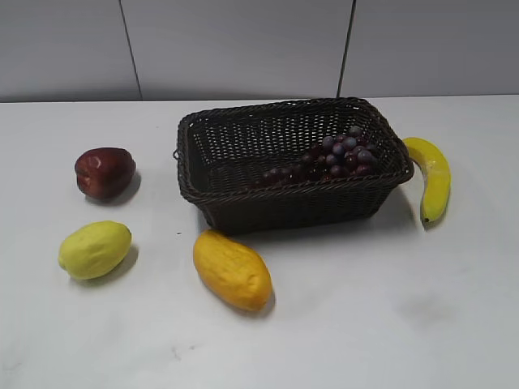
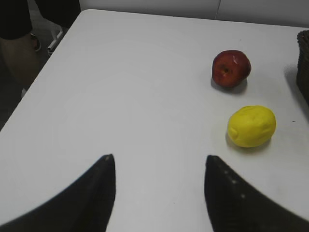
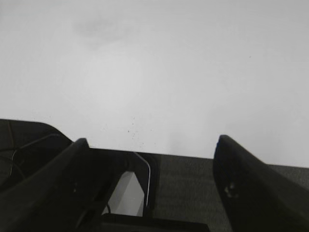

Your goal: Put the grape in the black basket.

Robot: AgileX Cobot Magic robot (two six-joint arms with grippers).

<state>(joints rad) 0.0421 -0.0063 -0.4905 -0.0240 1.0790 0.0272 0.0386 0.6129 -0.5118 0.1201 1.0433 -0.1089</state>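
Grape [image 1: 328, 160] already inside the basket [image 1: 285, 203], along its right half, so placing step judged done. Left gripper [image 2: 159, 164] spread wide and empty over bare table [image 2: 120, 87], apple [image 2: 231, 68] and lemon [image 2: 251, 125] left of the basket; right gripper [image 3: 152, 145] likewise parted, holding nothing, at the table edge. Next: probably nothing but keeping both arms well apart from the basket.

My claws [image 2: 159, 193] were black. I saw dark purple-red grapes [image 1: 328, 160] in the brown-black open-weave basket [image 1: 284, 207], a dark red apple [image 1: 104, 172], a yellow banana [image 1: 434, 177], white tabletop [image 1: 389, 308].
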